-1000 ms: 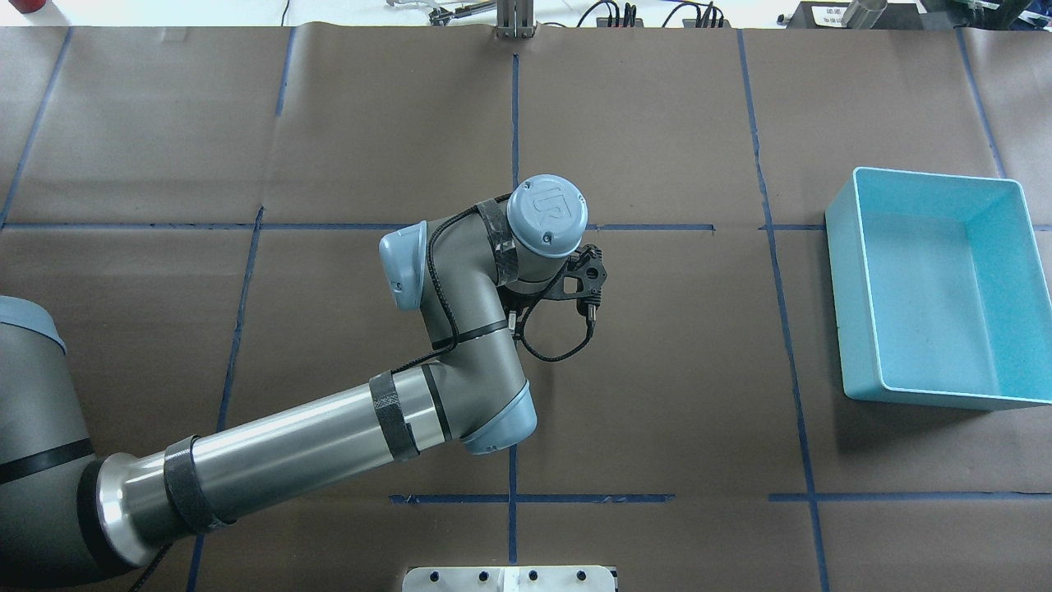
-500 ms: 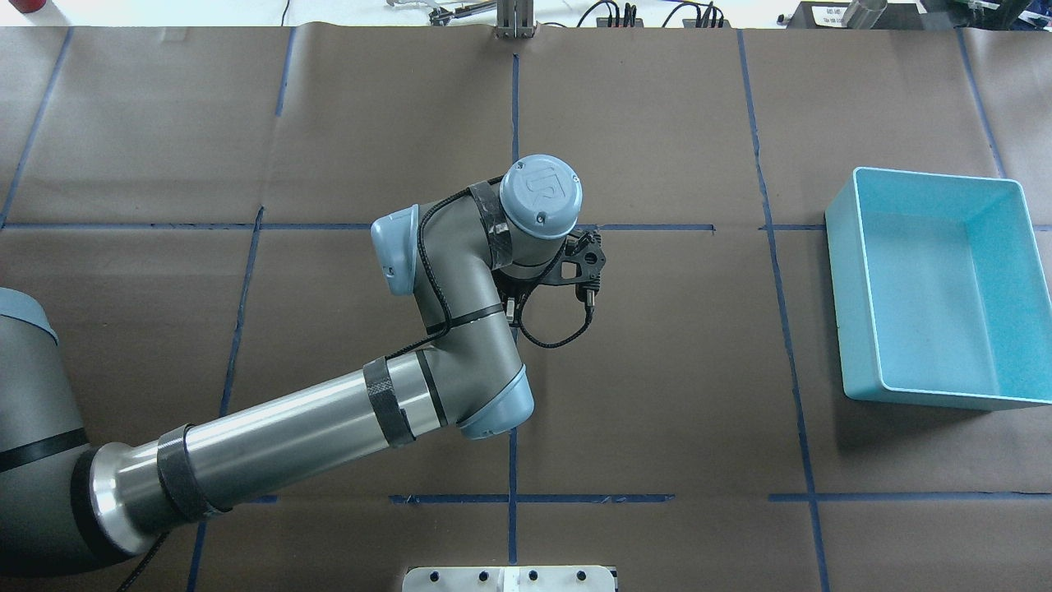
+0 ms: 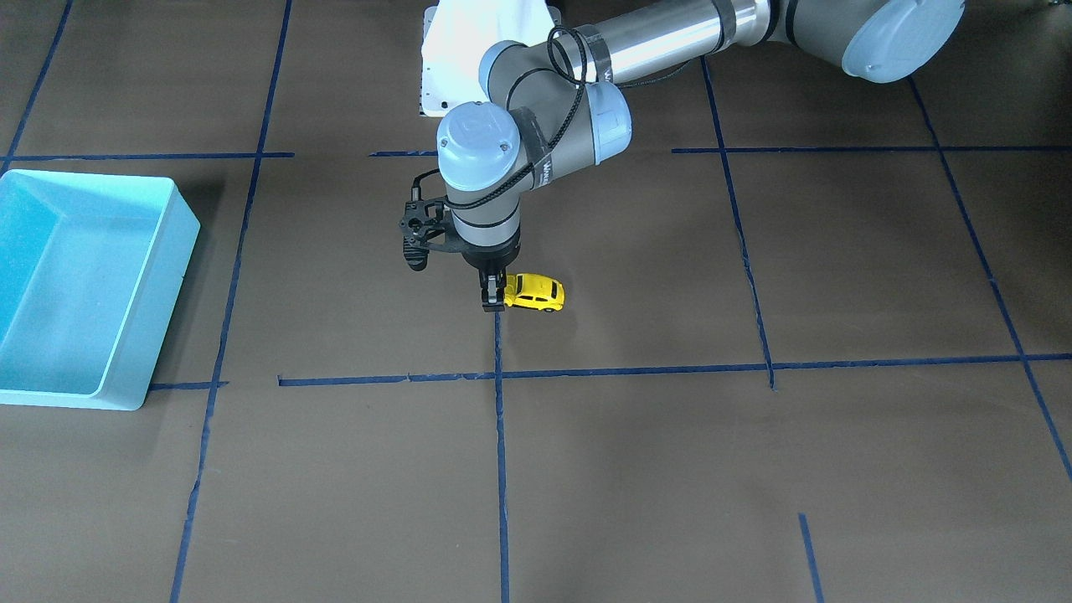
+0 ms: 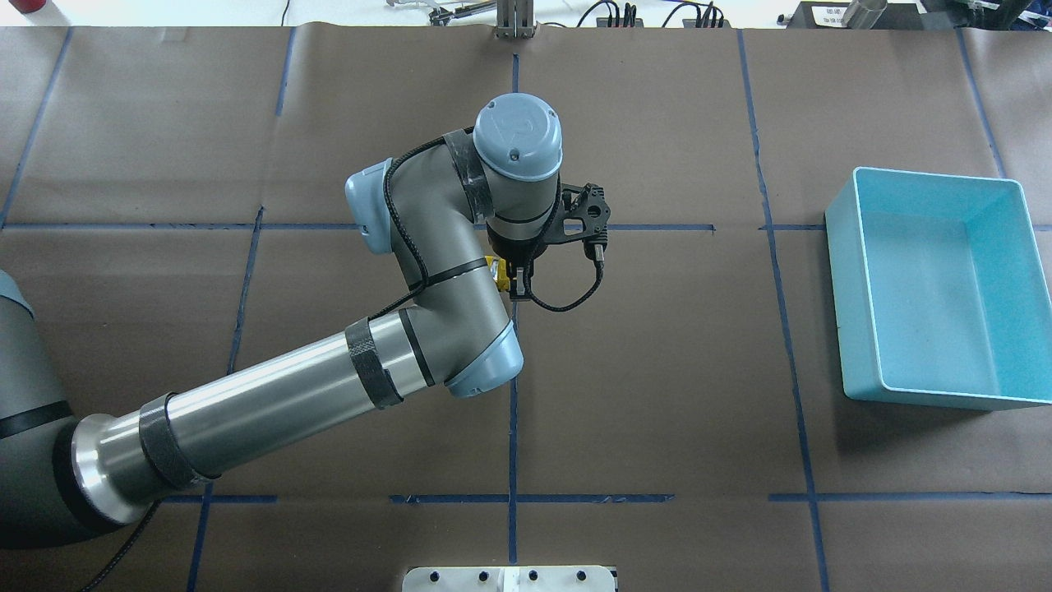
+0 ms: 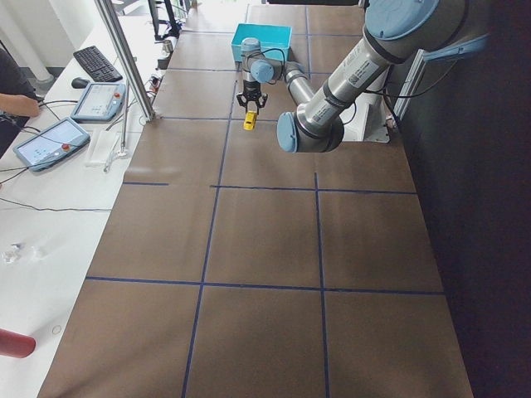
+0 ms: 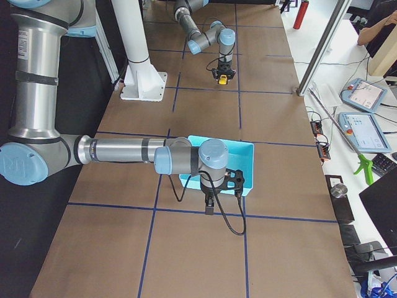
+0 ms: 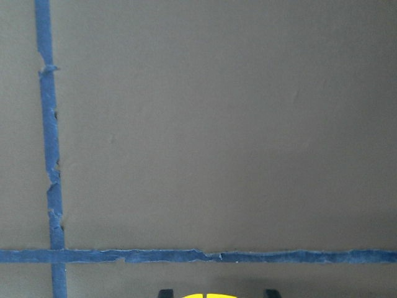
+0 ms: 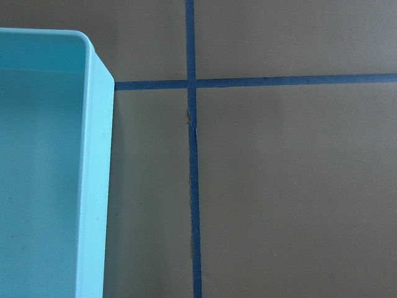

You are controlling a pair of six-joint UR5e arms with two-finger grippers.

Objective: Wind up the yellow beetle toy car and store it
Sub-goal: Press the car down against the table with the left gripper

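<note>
The left gripper [image 3: 494, 300], jaws pinching the yellow toy car [image 3: 540, 291] above the bench [image 3: 754, 469], should carry it to the turquoise bin.

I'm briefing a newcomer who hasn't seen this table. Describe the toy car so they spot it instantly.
On the brown table with blue tape lines, follow the left arm to the middle. At the left pincer is the yellow beetle toy car. It is the only yellow thing, far smaller than the turquoise bin at the table's end.
</note>
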